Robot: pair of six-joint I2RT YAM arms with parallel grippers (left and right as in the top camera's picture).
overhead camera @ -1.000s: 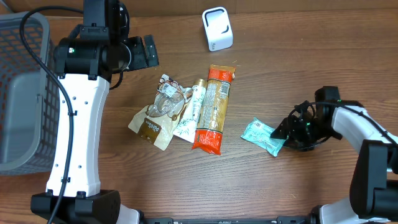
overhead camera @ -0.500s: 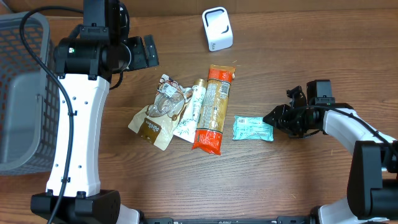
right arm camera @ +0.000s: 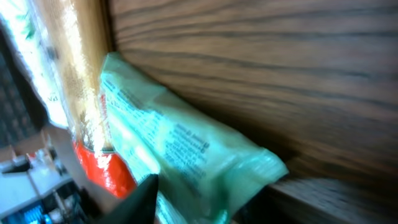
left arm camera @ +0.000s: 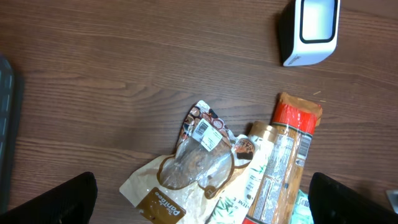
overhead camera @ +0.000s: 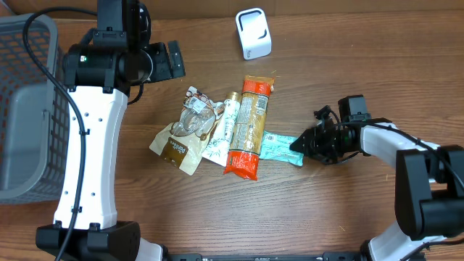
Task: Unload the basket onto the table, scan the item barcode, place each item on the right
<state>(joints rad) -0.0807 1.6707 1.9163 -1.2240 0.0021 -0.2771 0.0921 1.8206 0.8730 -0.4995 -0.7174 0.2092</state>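
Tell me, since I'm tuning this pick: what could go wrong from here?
1. The packet lies flat with one end against the bag. The right gripper, gripping the other end, might shove both.
2. A pinch on that thin end alone could slip on the way to the scanner.
3. No barcode can be made out on the packet, so it may reach the scanner facing the wrong way.

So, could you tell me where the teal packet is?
Overhead, the teal packet lies right of centre, against the orange pasta bag, with the right claw at its other end.
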